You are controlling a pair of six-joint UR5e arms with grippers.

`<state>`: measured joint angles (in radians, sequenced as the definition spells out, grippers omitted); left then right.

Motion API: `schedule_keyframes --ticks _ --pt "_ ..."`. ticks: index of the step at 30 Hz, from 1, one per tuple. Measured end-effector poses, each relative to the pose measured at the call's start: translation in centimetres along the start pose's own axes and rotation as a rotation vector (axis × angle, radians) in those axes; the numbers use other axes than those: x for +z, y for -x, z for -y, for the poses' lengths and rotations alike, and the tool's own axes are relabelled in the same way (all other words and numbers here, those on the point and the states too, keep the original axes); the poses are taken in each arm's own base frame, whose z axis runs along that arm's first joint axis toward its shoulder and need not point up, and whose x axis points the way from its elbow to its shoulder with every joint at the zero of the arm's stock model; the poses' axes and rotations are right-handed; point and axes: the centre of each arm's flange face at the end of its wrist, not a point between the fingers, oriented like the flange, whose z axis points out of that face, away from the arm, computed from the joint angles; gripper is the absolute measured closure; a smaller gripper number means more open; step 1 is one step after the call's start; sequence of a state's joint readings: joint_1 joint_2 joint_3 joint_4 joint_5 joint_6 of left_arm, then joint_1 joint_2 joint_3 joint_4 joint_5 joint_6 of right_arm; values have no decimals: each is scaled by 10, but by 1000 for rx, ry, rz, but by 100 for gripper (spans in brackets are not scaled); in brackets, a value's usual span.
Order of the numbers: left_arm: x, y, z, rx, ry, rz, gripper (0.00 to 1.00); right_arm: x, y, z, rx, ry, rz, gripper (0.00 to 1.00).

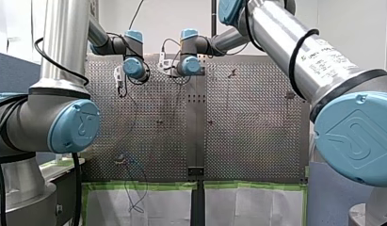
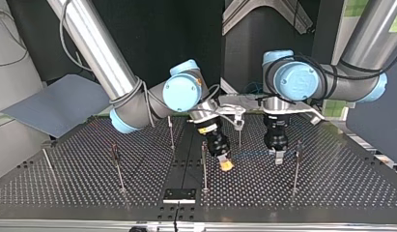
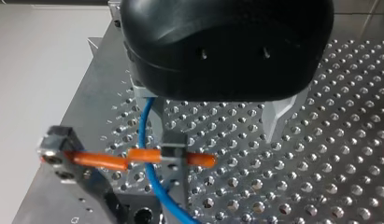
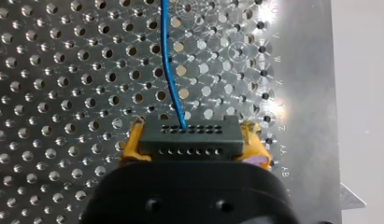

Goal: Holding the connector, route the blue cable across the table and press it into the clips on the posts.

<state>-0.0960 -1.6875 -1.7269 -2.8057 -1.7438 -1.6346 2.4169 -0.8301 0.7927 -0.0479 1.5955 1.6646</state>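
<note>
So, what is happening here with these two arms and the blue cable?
My right gripper, with yellow pads, is shut on the black connector. The blue cable runs out from the connector over the perforated table. My left gripper hangs open close by, with a dark clip on an orange rod just ahead of it and the cable passing across that clip. I cannot tell whether the cable is pressed into the clip.
</note>
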Motion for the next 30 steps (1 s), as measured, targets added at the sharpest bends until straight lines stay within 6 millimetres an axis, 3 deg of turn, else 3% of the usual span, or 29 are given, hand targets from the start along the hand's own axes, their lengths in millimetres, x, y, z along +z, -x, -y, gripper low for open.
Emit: schedule_keyframes --ticks 1,2,3,4,5,6,17,30 --pt "0 0 0 4 2 1 40 0 0 0 0 0 0 100" --pt "0 0 0 7 5 2 40 0 0 0 0 0 1 100" --pt "0 0 0 10 10 4 56 0 1 0 0 0 1 100" --pt "0 0 0 12 15 4 79 0 1 0 0 0 2 100" --pt "-1 0 0 14 21 5 79 0 2 0 0 0 3 100" --pt "-1 0 0 14 31 6 100 0 2 0 0 0 3 100" --pt "-8 -5 1 -18 69 -17 100 -3 12 1 0 0 27 100" --pt "-41 -29 1 -25 85 -46 100 -16 58 -9 -3 17 123 100"
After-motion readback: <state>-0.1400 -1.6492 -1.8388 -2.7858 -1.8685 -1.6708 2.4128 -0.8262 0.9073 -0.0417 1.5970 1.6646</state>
